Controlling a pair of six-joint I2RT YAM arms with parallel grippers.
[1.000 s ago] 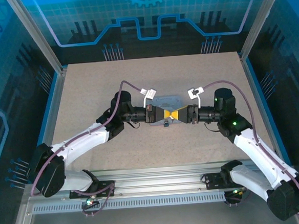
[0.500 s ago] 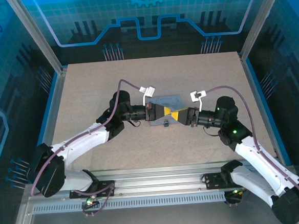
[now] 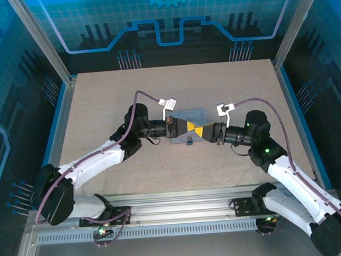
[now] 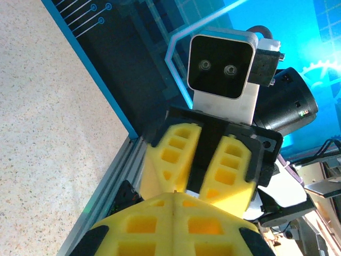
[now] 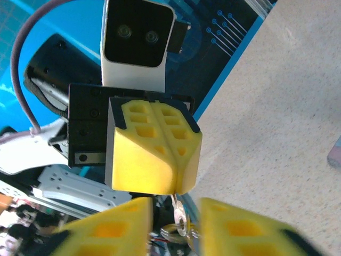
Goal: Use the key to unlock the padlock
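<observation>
Counter point(image 3: 105, 109) first: on my overhead feed the 2 arms reach in from either side and meet nose to nose above its middle, over a pale blue tin point(image 3: 190, 113) lying flat there; the left claw point(image 3: 192, 128) comes in from the left and the right claw point(image 3: 205, 132) from the right, their yellow tips nearly touching.

On the right wrist feed the left claw's 2 yellow fingers point(image 5: 144, 154) are pressed flat together along 1 seam; out of that seam at the tips pokes the key point(image 5: 175, 205), a thin sliver of metal with a small ring at its free end; I read the left claw as pinching the key by 1 end. The right claw's own pads sit spread at the bottom of that feed, 1 on each side of the key's ring; I see daylight on both sides and can make out no contact. The left wrist feed agrees; a dark slot runs between the right claw's 2 pads.

The padlock point(image 3: 189, 142) is a tiny dark lump low on the counter, just on the near side of the 2 claws at the tin's near edge, apart from both claws and from the key; I cannot tell whether it touches the tin, nor how its shackle stands.
</observation>
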